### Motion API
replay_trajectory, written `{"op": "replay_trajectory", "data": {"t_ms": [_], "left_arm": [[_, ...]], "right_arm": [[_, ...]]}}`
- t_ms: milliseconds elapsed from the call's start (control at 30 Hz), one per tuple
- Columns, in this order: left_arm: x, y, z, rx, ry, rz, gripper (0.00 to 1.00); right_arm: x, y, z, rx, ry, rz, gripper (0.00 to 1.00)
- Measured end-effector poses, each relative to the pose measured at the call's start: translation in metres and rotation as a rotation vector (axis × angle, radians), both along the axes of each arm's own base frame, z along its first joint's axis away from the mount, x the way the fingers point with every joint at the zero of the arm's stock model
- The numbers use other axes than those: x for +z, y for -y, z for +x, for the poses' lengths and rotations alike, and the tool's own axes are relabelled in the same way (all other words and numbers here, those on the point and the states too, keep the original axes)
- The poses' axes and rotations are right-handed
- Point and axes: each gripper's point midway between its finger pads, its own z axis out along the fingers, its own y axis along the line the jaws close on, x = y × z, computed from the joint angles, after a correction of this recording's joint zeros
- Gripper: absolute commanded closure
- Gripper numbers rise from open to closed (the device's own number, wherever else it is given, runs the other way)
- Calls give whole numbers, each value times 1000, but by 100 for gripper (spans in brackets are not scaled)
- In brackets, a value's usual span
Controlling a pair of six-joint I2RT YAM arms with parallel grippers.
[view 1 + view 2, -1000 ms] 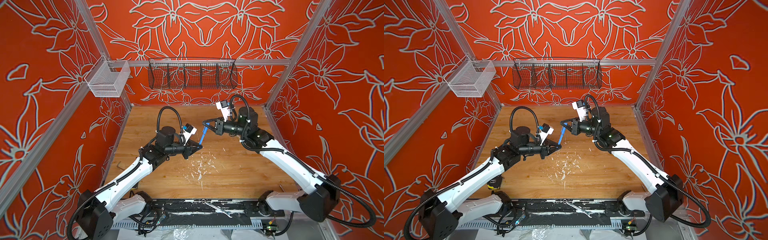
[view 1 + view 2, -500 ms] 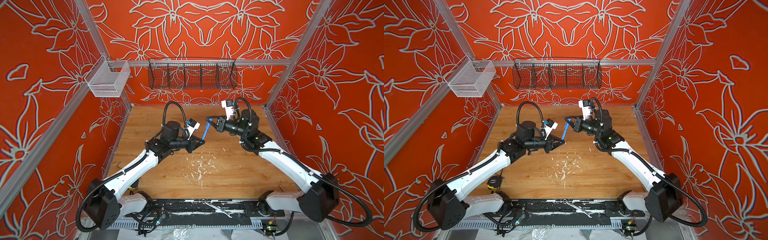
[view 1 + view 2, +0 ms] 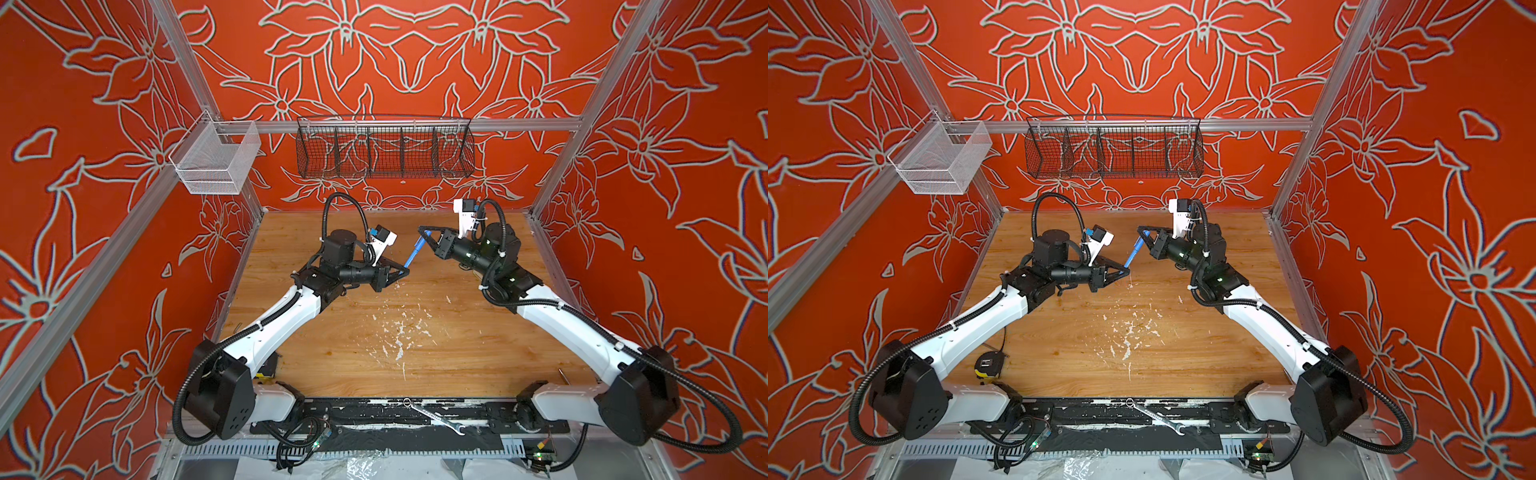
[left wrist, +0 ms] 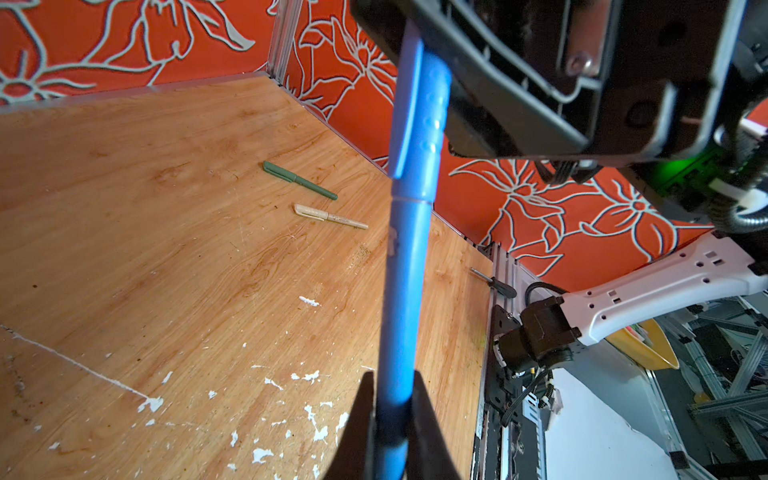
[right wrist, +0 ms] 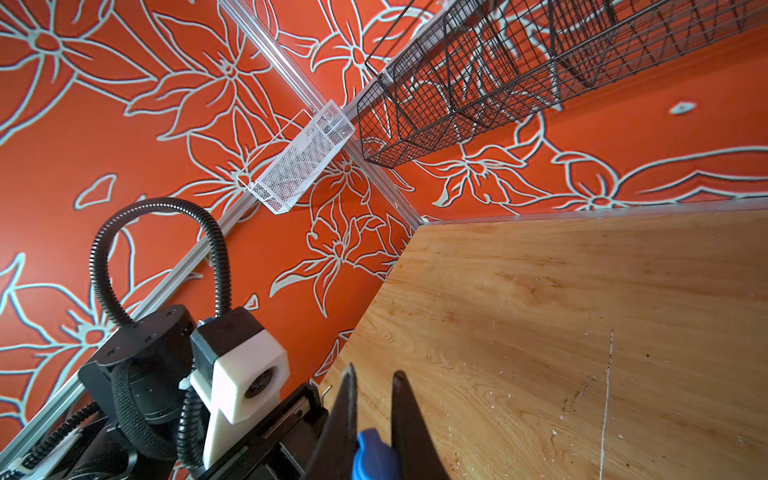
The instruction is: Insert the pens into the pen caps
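The blue pen point(image 3: 412, 254) hangs in the air above the rear middle of the desk point(image 3: 353, 353), slanted between the two hands, and both top views show it well clear of the wood. Its lower end sits in the left hand point(image 3: 405, 271), its upper end at the tip of the right hand point(image 3: 422, 230).

In the left wrist view the left hand point(image 4: 392, 399) is closed tight on the bare barrel near its end, one dark finger pressed to each side of the blue pen point(image 4: 405, 291). Further up the barrel the blue cap point(image 4: 419, 124) is on the pen, its clip lying along one side, and a thin seam shows where cap meets barrel.

The right hand point(image 5: 376, 372) is narrowed onto the end of that cap. In the right wrist view the blue cap point(image 5: 372, 455) is wedged between its two fingers, with only a slim gap left above it.

The green pen point(image 4: 300, 180) and the beige pen point(image 4: 330, 216) lie flat on the desk near its right edge, toward the rear right corner. They are just beside each other without touching, each apparently capped, and well apart from both hands.
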Motion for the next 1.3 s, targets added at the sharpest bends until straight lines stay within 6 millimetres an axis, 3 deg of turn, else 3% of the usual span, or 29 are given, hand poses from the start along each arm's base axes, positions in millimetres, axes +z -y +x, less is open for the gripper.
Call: {"op": "replay_trajectory", "data": {"t_ms": [367,667,700,767,833,900,967,1067,1300], "left_arm": [[4,6,11,-39,1,-24,100],[-1,4,-1,-64,8,-28,100],[-3,2,-4,-65,10,-30,100],[-6,1,-9,-68,12,-32,100],[-10,-1,-14,-71,15,-34,100],[-8,-9,-4,0,30,-36,100],[-6,-22,10,79,47,-39,100],[-6,-34,16,152,55,-39,100],[-10,-35,-6,166,52,-42,100]], "right_arm": [[2,8,9,-72,1,25,100],[0,9,-3,-74,-32,-28,99],[-1,7,-5,-66,-38,-36,92],[-4,5,-11,-52,-50,-55,87],[-8,5,-15,-41,-64,-75,71],[-21,1,-29,12,-103,-120,55],[-27,-5,-43,65,-128,-145,45],[-28,-6,-59,118,-133,-167,40],[-8,7,-74,126,-69,-152,35]]}}
